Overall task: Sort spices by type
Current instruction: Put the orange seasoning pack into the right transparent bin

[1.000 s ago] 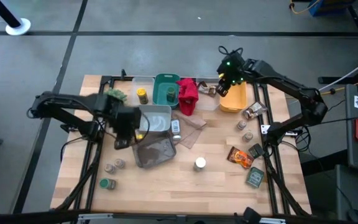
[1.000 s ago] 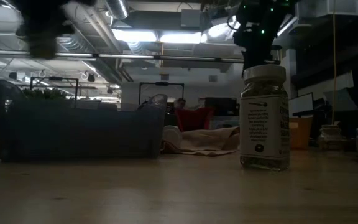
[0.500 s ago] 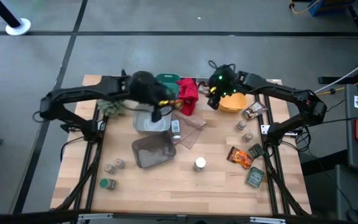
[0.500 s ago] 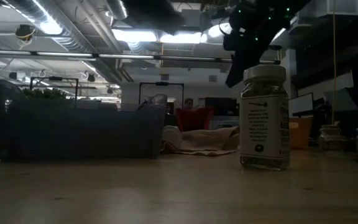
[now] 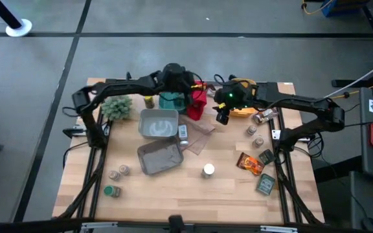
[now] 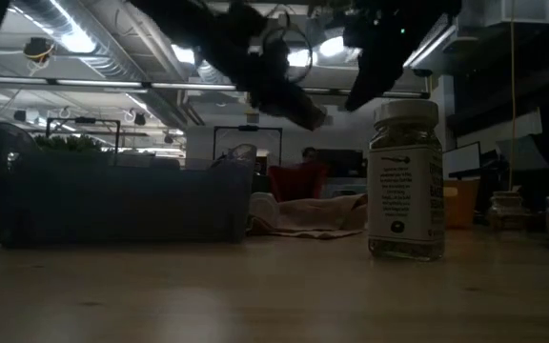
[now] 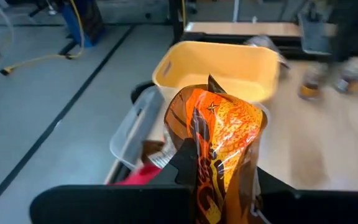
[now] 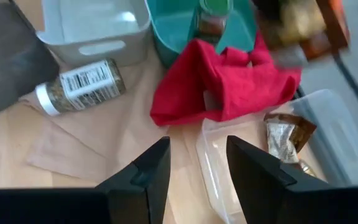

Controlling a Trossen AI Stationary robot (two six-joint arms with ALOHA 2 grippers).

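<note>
Packet (image 7: 219,140) — left hand (image 7: 219,180) clamped

A lab (open office behind): ceiling ducts (image 6: 112,43), concrete floor (image 5: 173,52)

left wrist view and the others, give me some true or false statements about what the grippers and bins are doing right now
1. The left gripper is shut on an orange packet. True.
2. The right gripper holds a jar. False: its fingers stand apart with nothing between them.
3. A jar with a white lid stands alone on the table's front part. True.
4. The red cloth lies inside the grey bin. False: it lies beside the teal bin.
5. A yellow bin lies beyond the held packet. True.
</note>
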